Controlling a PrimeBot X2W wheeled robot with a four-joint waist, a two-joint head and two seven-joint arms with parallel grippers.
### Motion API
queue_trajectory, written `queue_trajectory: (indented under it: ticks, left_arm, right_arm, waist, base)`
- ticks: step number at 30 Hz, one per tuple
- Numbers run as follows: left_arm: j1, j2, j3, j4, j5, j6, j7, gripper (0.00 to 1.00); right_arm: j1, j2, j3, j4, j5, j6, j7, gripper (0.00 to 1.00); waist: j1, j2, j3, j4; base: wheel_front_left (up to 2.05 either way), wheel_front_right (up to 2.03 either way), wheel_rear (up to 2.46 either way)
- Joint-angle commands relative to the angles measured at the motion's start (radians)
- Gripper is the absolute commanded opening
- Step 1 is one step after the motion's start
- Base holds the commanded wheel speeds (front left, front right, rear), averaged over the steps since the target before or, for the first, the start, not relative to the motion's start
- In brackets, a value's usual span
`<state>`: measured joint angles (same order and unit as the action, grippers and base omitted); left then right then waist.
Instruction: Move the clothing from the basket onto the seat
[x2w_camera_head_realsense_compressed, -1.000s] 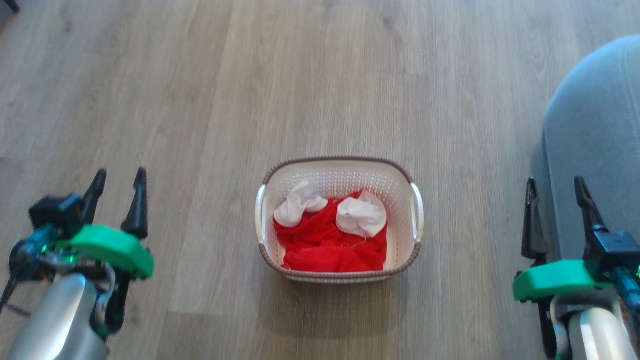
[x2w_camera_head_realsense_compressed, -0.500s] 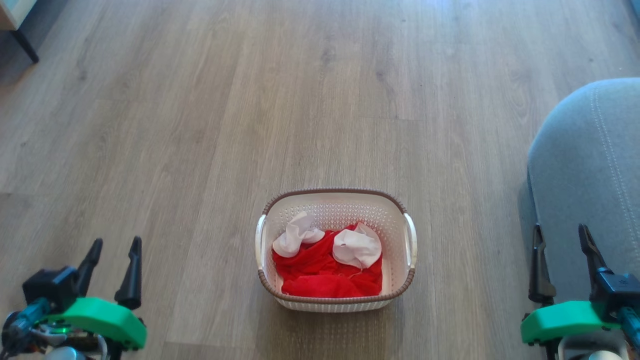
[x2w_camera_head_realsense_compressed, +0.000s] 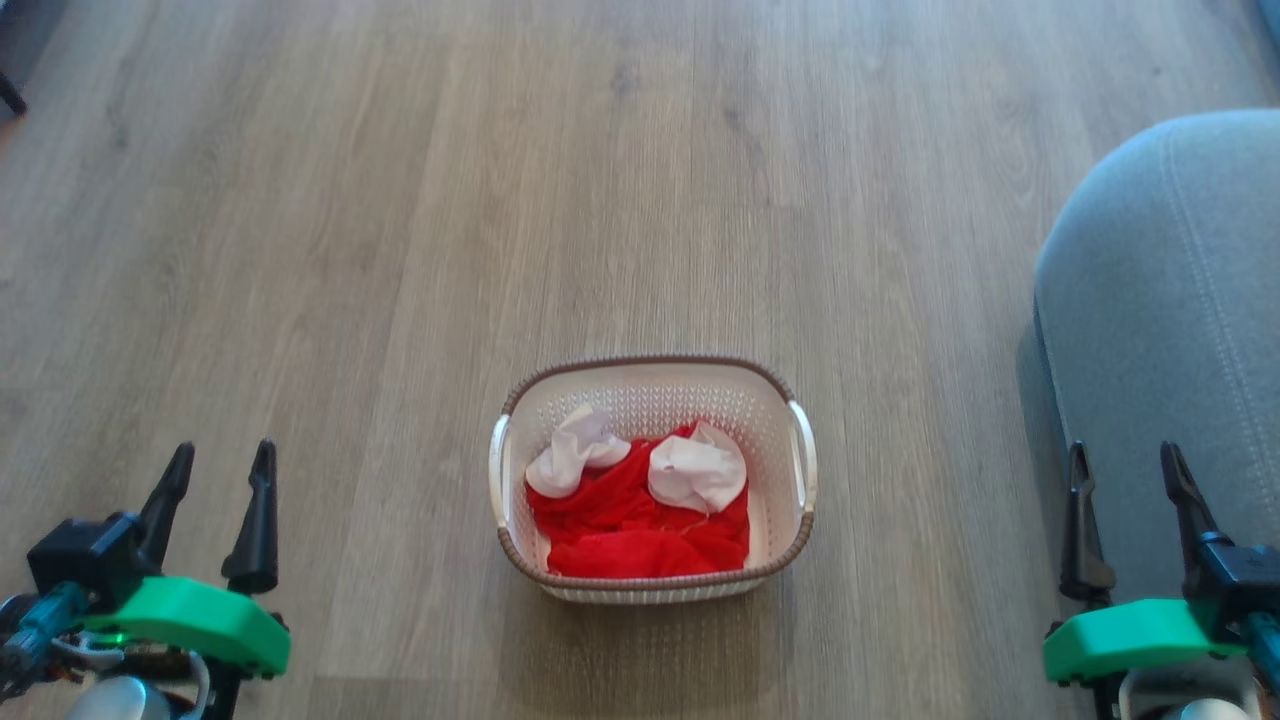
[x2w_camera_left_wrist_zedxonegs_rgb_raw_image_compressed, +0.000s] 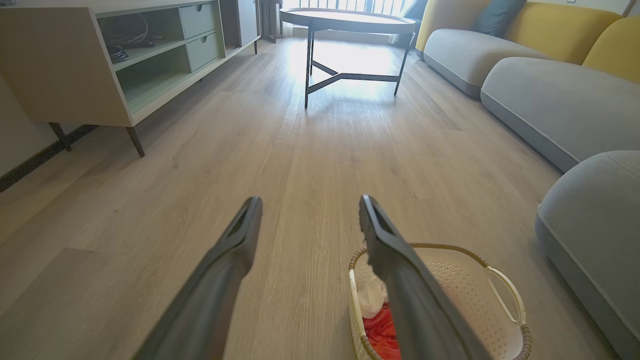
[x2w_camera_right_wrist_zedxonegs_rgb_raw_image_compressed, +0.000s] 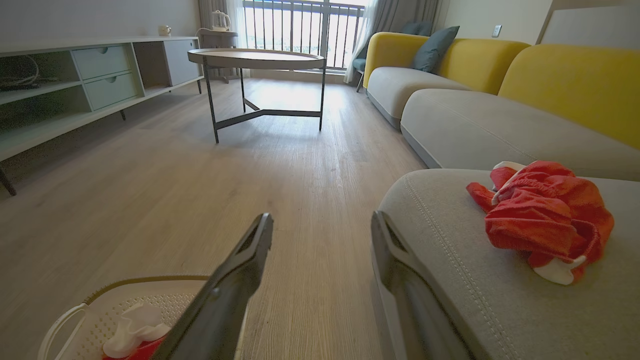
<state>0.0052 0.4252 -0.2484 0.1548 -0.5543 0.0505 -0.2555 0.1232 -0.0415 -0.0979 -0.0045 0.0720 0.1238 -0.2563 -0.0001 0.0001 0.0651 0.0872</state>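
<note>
The cream basket with a brown rim stands on the wooden floor, centre of the head view. Inside it lies crumpled red clothing with two white bunched parts. The grey seat rises at the right edge. In the right wrist view a second red garment with white trim lies bunched on the seat. My left gripper is open at the lower left, well left of the basket. Beside the seat's edge at the lower right, my right gripper is open and holds nothing.
A round table on dark metal legs stands farther along the floor. A low cabinet with shelves and drawers runs along the left wall. Grey sofa cushions with yellow backs line the right side.
The head view has shifted, first tilting farther out, then slightly back, so the basket sits lower in the picture than a second ago. Both grippers stay open; the clothing in the basket has not moved.
</note>
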Motion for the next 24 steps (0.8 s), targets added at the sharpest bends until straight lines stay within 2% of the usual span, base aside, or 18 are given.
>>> queue_trajectory:
  ticks: [1,12,14,16,24]
  left_arm:
    - [-0.042,0.039,0.045,-0.040,0.007,0.001,-0.005,1.00]
    - [-0.181,0.040,0.009,-0.116,0.018,-0.037,0.020,1.00]
    - [-0.310,0.023,-0.042,-0.129,0.039,-0.074,0.052,1.00]
    - [-0.381,0.019,-0.069,-0.122,0.054,-0.095,0.076,1.00]
    - [-0.611,0.003,-0.168,-0.013,0.098,-0.149,0.164,1.00]
  right_arm:
    - [-0.025,-0.009,0.017,-0.040,0.007,0.007,-0.002,1.00]
    - [-0.087,-0.009,0.000,-0.082,0.010,0.007,-0.004,1.00]
    - [-0.132,-0.009,0.002,-0.102,0.014,0.007,-0.005,1.00]
    - [-0.160,-0.009,0.003,-0.119,0.018,0.007,-0.005,1.00]
    - [-0.249,-0.009,0.016,-0.168,0.039,0.007,-0.005,1.00]
  waist:
    - [0.0001,-0.0001,0.018,-0.006]
    - [0.0001,-0.0001,0.187,-0.049]
    - [0.0001,-0.0001,0.301,-0.074]
    - [0.0001,-0.0001,0.365,-0.090]
    - [0.0001,-0.0001,0.576,-0.167]
  base:
    - [0.00,0.00,0.00]
    - [0.00,0.00,0.00]
    - [0.00,0.00,0.00]
    - [0.00,0.00,0.00]
    - [0.00,0.00,0.00]
